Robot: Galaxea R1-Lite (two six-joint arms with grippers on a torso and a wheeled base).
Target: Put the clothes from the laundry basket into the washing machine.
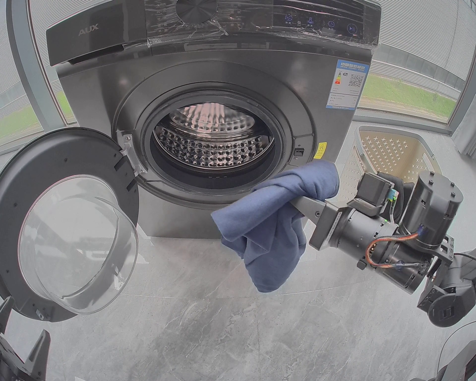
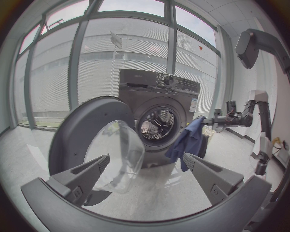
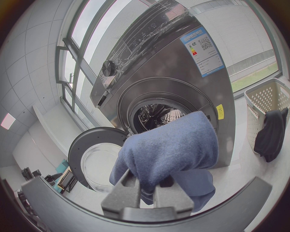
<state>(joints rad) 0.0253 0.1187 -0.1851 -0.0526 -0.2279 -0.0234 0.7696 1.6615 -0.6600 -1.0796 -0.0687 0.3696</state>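
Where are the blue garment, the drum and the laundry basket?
blue garment [image 1: 270, 233], head view, middle of the hanging cloth.
drum [image 1: 213, 149], head view, dimpled steel wall.
laundry basket [image 1: 391, 154], head view, perforated inner wall.

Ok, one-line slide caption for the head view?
Right gripper holds a blue garment in front of the open washing machine, laundry basket beside it.

This is a laundry corner in a glass-walled room, more showroom or test space than lived-in home. A front-loading washing machine [image 1: 99, 94] stands on a grey stone-look floor [image 1: 198, 317], with protective film [image 1: 258, 20] over its control panel and an energy label [image 1: 347, 84] on its front. A perforated laundry basket [image 1: 391, 151] sits to its right. Tall windows [image 2: 48, 78] behind it face a large slatted building [image 2: 145, 57] and grass [image 1: 411, 96].
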